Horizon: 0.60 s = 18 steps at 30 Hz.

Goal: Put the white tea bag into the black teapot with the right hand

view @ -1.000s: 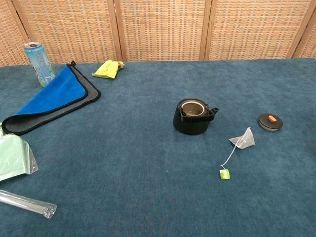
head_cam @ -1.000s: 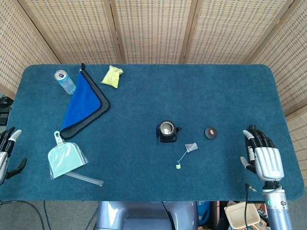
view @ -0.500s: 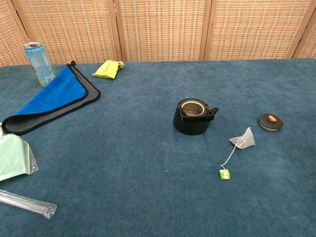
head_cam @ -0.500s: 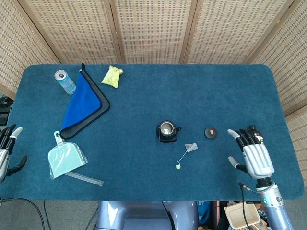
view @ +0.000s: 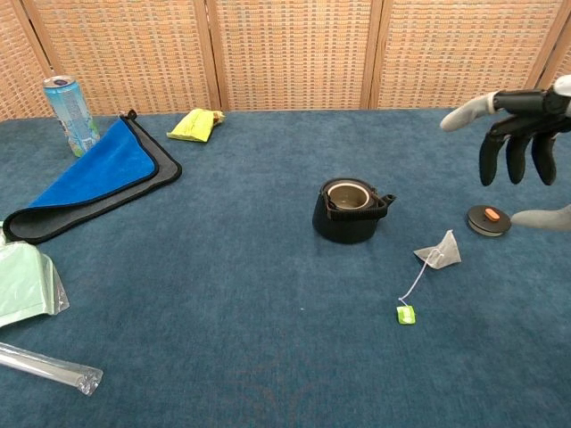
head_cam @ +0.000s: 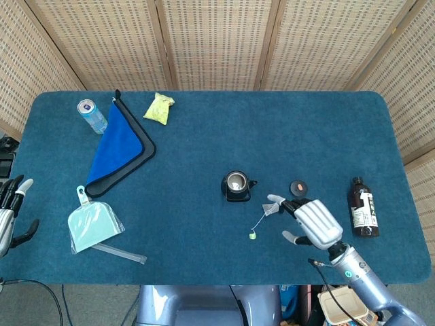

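Observation:
The black teapot [head_cam: 236, 187] [view: 349, 210] stands lidless near the table's middle, its metal strainer showing. The white tea bag [head_cam: 271, 209] [view: 441, 250] lies on the blue table top just right of it, with a string running to a green tag [head_cam: 252, 236] [view: 406, 314]. My right hand [head_cam: 310, 221] [view: 521, 126] hovers open above the table just right of the tea bag, fingers spread, holding nothing. My left hand [head_cam: 9, 210] hovers open at the table's left edge, far from both.
The teapot's black lid [head_cam: 298, 187] [view: 489, 219] with an orange knob lies right of the tea bag. A dark brown bottle [head_cam: 361, 206] lies further right. A can [head_cam: 91, 115], blue cloth [head_cam: 119, 145], yellow packet [head_cam: 160, 107] and green dustpan [head_cam: 92, 225] occupy the left side.
My right hand has moved left from the table's right edge to beside the tea bag, entering the chest view and uncovering the brown bottle. The left hand has barely moved.

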### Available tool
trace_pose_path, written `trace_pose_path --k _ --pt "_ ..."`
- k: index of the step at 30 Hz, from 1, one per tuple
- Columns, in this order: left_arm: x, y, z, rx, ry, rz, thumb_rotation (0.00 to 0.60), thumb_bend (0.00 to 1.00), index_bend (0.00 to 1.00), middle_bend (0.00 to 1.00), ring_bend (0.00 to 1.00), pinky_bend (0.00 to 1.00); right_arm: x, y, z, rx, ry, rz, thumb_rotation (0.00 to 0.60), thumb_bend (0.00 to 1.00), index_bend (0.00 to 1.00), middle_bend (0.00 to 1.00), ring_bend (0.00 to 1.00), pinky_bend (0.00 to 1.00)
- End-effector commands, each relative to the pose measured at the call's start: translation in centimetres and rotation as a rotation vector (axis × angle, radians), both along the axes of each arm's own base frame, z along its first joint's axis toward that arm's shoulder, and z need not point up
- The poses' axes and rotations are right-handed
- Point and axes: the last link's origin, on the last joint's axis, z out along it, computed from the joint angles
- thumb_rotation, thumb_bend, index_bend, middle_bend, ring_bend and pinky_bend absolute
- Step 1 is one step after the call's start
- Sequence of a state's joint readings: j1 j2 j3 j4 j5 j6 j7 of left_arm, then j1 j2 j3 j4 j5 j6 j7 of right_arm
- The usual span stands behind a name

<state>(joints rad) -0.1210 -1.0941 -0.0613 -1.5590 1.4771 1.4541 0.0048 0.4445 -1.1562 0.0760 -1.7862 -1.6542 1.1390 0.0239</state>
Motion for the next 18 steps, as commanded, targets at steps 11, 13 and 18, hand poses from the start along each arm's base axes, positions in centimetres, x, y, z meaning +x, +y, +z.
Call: trace_pose_path --k 11,13,18 --pt "-0.2 0.8 0.4 0.008 0.011 -0.003 0.600 0.38 0.02 0.00 0.00 0.00 1.6 -0.7 -4.7 0.139 0.069 0.055 0.600 0.40 0.37 0.74 0.77 0.82" --pt "-0.2 0.9 0.4 0.008 0.011 -0.005 0.600 0.38 0.02 0.00 0.00 0.00 1.5 -0.9 -5.7 0.154 0.091 0.051 0.600 0.40 0.38 0.76 0.79 0.84" --pt "-0.4 0.9 0.4 0.007 0.010 -0.003 0.600 0.38 0.02 0.00 0.00 0.00 1.1 -1.5 -7.5 0.164 0.138 0.028 0.600 0.40 0.40 0.80 0.84 0.88"
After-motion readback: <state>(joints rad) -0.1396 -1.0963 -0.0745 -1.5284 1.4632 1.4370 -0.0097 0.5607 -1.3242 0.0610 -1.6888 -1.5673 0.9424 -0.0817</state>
